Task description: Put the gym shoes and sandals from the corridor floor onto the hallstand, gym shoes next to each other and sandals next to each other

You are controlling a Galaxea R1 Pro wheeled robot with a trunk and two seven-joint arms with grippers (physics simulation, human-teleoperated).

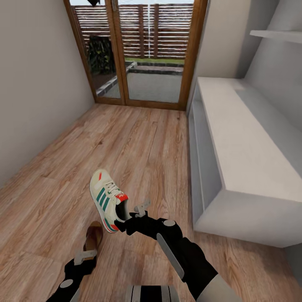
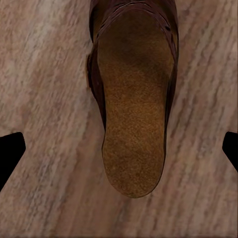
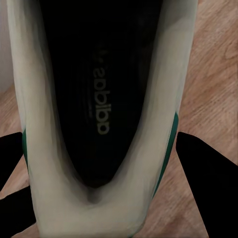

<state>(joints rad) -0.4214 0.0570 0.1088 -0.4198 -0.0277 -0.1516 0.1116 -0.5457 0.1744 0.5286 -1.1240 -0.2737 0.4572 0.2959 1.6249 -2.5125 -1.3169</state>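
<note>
The right gripper [image 1: 131, 218] holds one gym shoe [image 1: 107, 199] by its heel end. In the right wrist view the dark fingers [image 3: 198, 173] sit on both sides of the heel, so the jaws are pinching the shoe. The shoe appears lifted off the floor [image 1: 138, 142], toe pointing away from the robot toward the glass doors [image 1: 138, 50].

The left gripper [image 1: 84, 256] hangs over one sandal [image 1: 93, 238] that lies flat on the floor near the robot's base. In the left wrist view the sandal [image 2: 133, 99] lies between the two fingertips [image 2: 10, 153], which stand well apart and touch nothing: the jaws are spread.

The shoe rack [image 1: 247, 138] stands along the right wall, its top bare in the part shown. The second gym shoe and second sandal cannot be located from these views.

Step in hand, as judged: reaching down to grasp the sandal with the left gripper, while the right holds the first gym shoe.

Next move:
1. Lower the left gripper around the sandal and grasp it, keeping the right arm still.
2. Then swing the right arm over the rack top and lower the shoe until its sole rests fully on the top, clear of the edge.
3. Leave room beside it for its partner.
4. Only then release.

Risk: a heel-only hold may let the shoe pivot during the swing.
</note>
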